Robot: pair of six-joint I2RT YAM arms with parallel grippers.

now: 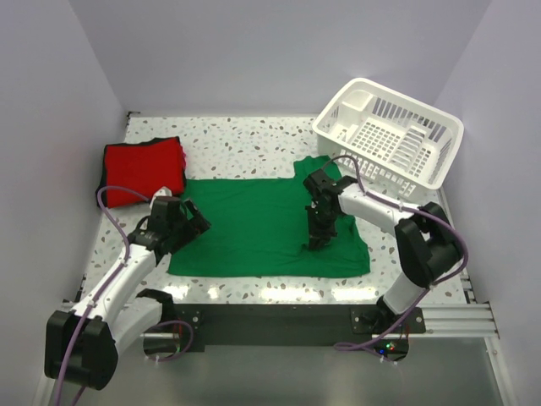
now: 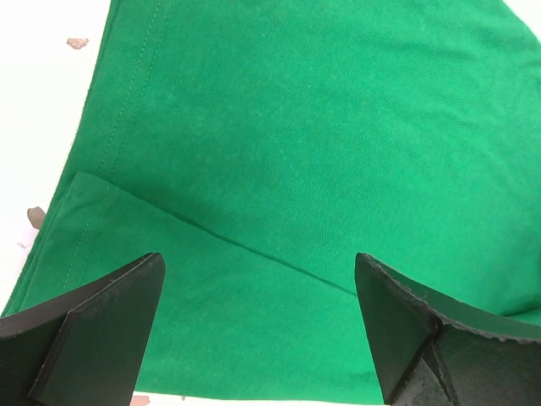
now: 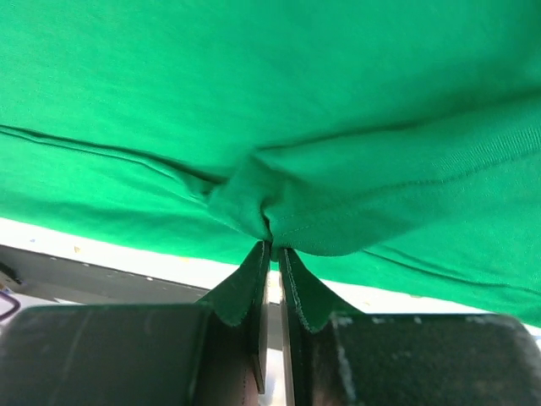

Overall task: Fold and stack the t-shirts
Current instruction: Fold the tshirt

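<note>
Fabric of the green shirt point(image 1: 262, 228) bunches into a small ridge between the fingers of my right hand point(image 3: 272, 249), which are pressed almost together on it, so that hand has a pinch of cloth near the shirt's right side, toward the near hem. From above, my right hand point(image 1: 317, 241) points straight down onto the shirt, with the arm reaching in from the right. The green shirt lies spread flat across the middle of the desk point(image 1: 245, 139), and a sleeve at its far right corner reaches up to the white basket point(image 1: 439, 156), which sits at the desk's far right. My left hand point(image 1: 196, 222) is at the shirt's left edge with its fingers spread wide and nothing between them. In its wrist view the left hand point(image 2: 258, 262) looks down on the stitched side hem and a slanting crease in the green cloth. I cannot tell whether those fingertips touch the fabric. The red shirt point(image 1: 142, 169) lies folded in a thick pile at the desk's far left, just beside the green shirt's far left corner.
</note>
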